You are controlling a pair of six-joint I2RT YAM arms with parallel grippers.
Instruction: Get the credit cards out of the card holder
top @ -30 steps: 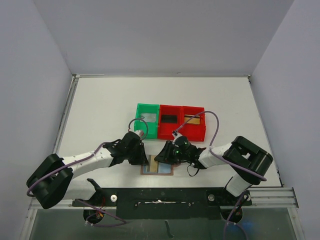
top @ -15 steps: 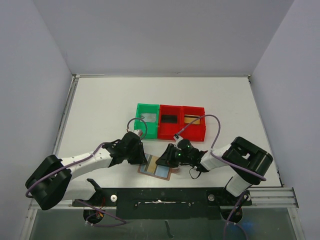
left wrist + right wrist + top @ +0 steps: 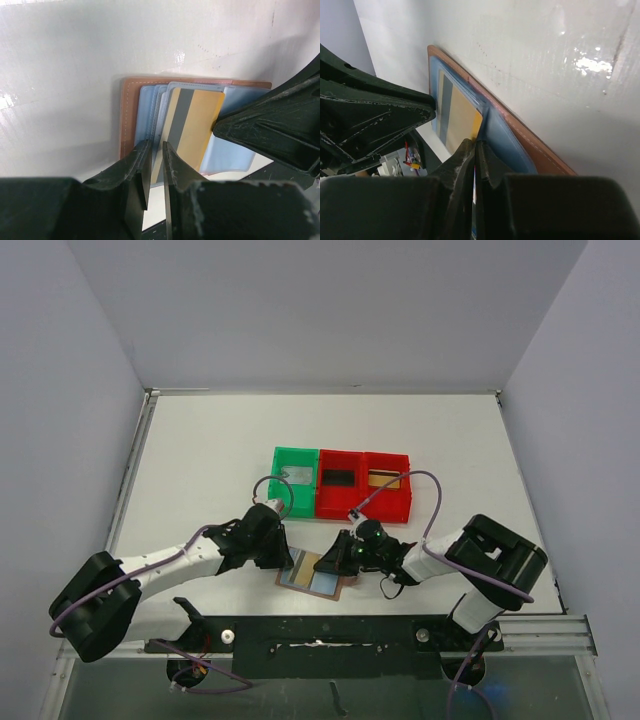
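The brown card holder [image 3: 300,581] with blue pockets lies open near the table's front edge. A gold-tan credit card [image 3: 192,127] with a grey stripe sticks partly out of a pocket. My left gripper [image 3: 288,558] is shut on the holder's left pocket edge [image 3: 150,125]. My right gripper [image 3: 334,560] is shut on the gold-tan card's corner [image 3: 476,131]; the card [image 3: 455,117] lies over the holder [image 3: 520,137]. The right gripper's finger [image 3: 270,125] shows in the left wrist view.
Behind the holder stand a green bin [image 3: 280,490] holding a silver-grey card [image 3: 297,476], a red bin [image 3: 340,502] holding a black card [image 3: 340,478], and a red bin [image 3: 388,502] holding a gold card [image 3: 385,479]. The table's front rail [image 3: 320,640] is close.
The holder has turned from square to slanted and shifted a little. My right gripper has moved slightly right and nearer with the gold-tan card's corner. Little has changed in the last half second.
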